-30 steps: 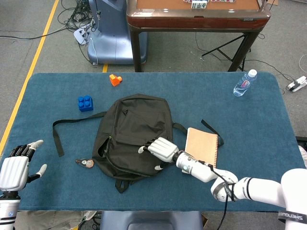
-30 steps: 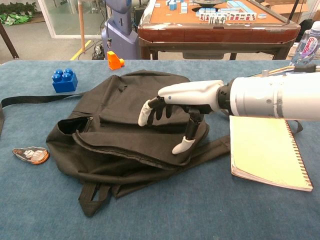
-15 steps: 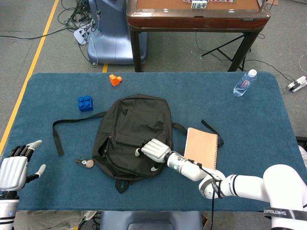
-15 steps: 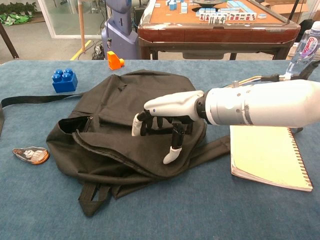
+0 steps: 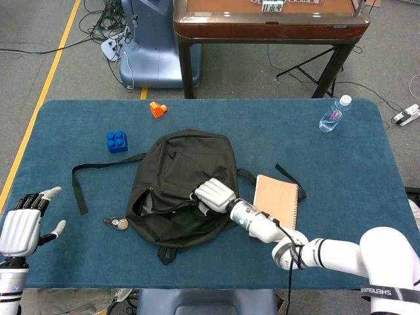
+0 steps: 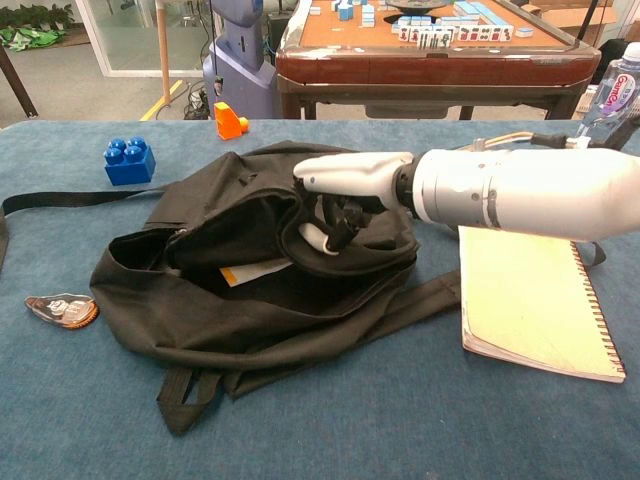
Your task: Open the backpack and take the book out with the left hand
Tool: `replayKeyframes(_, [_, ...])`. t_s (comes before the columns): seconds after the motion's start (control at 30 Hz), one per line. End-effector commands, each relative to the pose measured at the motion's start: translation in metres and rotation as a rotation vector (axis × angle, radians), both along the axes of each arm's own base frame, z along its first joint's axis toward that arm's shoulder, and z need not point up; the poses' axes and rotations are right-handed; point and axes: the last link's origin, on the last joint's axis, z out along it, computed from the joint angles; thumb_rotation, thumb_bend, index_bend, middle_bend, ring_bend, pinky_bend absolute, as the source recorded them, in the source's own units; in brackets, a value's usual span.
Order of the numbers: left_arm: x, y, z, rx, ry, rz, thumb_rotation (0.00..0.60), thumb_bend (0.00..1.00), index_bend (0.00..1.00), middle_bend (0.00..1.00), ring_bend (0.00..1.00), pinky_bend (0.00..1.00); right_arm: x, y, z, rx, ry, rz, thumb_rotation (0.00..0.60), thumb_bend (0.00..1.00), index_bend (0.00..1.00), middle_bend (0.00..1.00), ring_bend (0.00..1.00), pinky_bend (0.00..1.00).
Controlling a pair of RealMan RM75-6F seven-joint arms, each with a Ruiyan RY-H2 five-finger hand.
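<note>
The black backpack (image 5: 177,164) lies flat in the middle of the blue table. My right hand (image 5: 213,195) grips the edge of its upper flap and holds it raised, so the opening gapes. In the chest view, the right hand (image 6: 345,190) curls around the flap of the backpack (image 6: 200,310), and a pale corner of a book (image 6: 255,271) shows inside. My left hand (image 5: 20,226) hovers open at the table's front left edge, far from the bag. It does not show in the chest view.
A tan spiral notebook (image 5: 277,200) lies right of the bag. A blue block (image 5: 117,141) and an orange block (image 5: 156,109) sit behind it, a water bottle (image 5: 335,113) at the back right. A correction tape and a loose strap (image 5: 82,177) lie left.
My right hand closed on the flap and pulled it up and back, opening the bag and baring the book's corner. The left hand barely moved.
</note>
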Motion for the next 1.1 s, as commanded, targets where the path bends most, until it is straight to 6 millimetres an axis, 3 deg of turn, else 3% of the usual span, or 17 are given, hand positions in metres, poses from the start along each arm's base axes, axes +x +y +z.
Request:
replayKeyframes(0.03, [0.008, 0.005, 0.0, -0.015, -0.027, -0.036, 0.6, 0.3, 0.23, 0.26, 0.24, 0.19, 0.0, -0.012, 0.008, -0.035, -0.048, -0.05, 0.6, 0.62, 0.59, 0.46, 0.33, 0.37])
replayKeyframes(0.27, [0.04, 0.021, -0.003, -0.089, -0.116, -0.194, 0.6, 0.3, 0.27, 0.26, 0.25, 0.19, -0.002, -0.035, 0.022, -0.105, -0.107, -0.143, 0.6, 0.6, 0.59, 0.46, 0.34, 0.37])
replayKeyframes(0.47, [0.073, 0.039, -0.02, -0.19, -0.152, -0.36, 0.6, 0.3, 0.3, 0.28, 0.27, 0.19, -0.004, -0.048, 0.029, -0.155, -0.162, -0.233, 0.6, 0.6, 0.59, 0.46, 0.34, 0.37])
replayKeyframes(0.7, [0.098, 0.065, -0.057, -0.278, -0.222, -0.491, 0.6, 0.3, 0.39, 0.37, 0.34, 0.24, -0.001, -0.053, 0.034, -0.161, -0.198, -0.292, 0.6, 0.6, 0.59, 0.46, 0.34, 0.37])
replayKeyframes(1.1, [0.11, 0.092, -0.127, -0.425, -0.101, -0.592, 0.6, 0.3, 0.42, 0.41, 0.37, 0.27, -0.002, -0.065, 0.035, -0.175, -0.212, -0.363, 0.6, 0.6, 0.59, 0.46, 0.34, 0.37])
